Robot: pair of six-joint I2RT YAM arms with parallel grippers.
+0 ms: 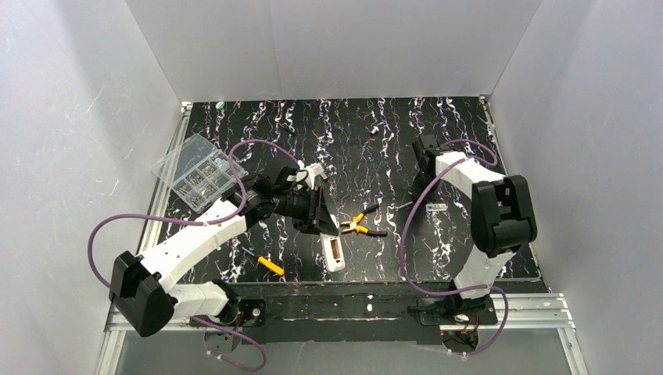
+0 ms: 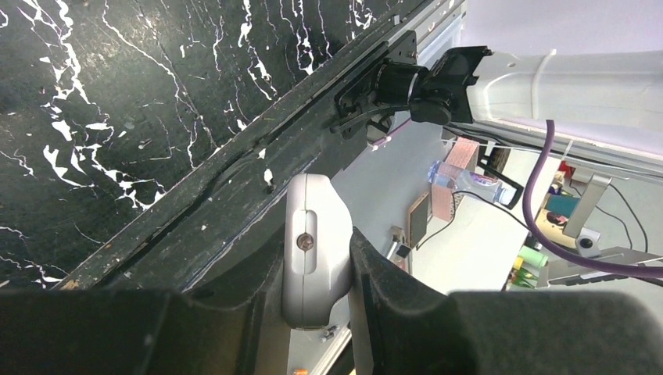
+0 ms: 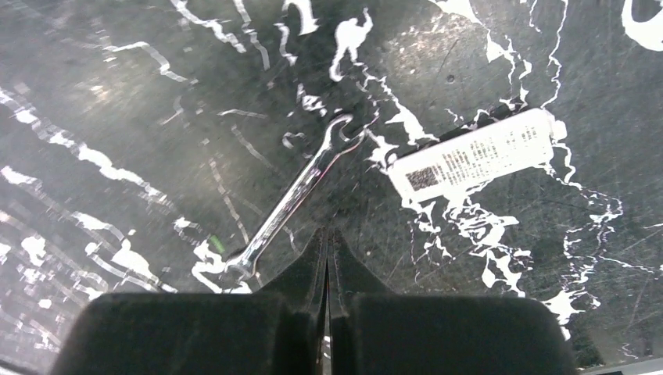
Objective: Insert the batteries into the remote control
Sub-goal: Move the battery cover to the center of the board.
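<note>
Remote control (image 1: 336,263) face down, box (image 1: 181,158) holding parts (image 1: 205,179)

Battery (image 3: 477,154): a white one lying on the tabletop (image 3: 117,94).
Code on the battery: a small black square of dots at its left end, like the ones you scan.
Print on the battery: a few rows of tiny black letters beside the code, too small and blurry to read.
Back of the remote control (image 1: 335,264): any marks are too small to tell from above.
Bottle (image 2: 469,181) past the tabletop edge: its label is a blur.
Words or numbers that can be read: none.
</note>
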